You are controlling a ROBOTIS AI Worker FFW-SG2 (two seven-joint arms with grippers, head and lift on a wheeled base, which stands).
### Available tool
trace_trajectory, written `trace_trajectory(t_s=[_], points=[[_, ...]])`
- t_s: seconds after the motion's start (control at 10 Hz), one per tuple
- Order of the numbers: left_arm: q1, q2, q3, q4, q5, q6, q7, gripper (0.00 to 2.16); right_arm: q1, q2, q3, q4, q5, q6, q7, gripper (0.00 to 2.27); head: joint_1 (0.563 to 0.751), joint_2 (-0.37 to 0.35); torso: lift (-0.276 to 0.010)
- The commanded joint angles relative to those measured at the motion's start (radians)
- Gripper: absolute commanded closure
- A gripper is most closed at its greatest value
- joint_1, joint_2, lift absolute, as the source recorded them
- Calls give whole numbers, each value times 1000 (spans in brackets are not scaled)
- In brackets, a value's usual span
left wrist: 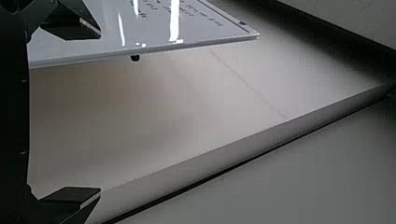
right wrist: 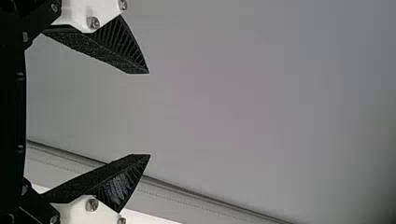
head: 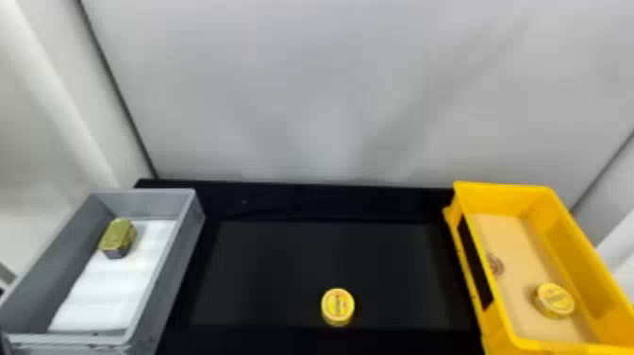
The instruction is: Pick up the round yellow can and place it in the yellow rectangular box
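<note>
In the head view a round yellow can lies flat on the black table, near its front edge and about midway between the two boxes. The yellow rectangular box stands at the right, and another round yellow can lies inside it, toward the near end. In the left wrist view my left gripper is open, its fingers wide apart with nothing between them. My right gripper in the right wrist view is also open and holds nothing; a plain grey surface lies beyond its fingertips.
A grey box stands at the left of the black table, with a white liner and a small green-topped tin inside. Pale wall panels rise behind the table. A white board lies beyond the left fingers.
</note>
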Motion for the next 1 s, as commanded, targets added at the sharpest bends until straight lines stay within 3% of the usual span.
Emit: trace_trajectory(t_s=[0.0,0.3,0.9], points=[[1,-3,-1,-5,1,5,0,96,7,2,3,8,0,-3,5,180,694,14,-60],[1,-3,-1,-5,3,8,0,96,12,3,9,17,-1,-1,11,182,694,14,-60],[1,-3,2,-5,3,17,0,96,30,35,322,196,13,-51,99,190,694,14,-60]])
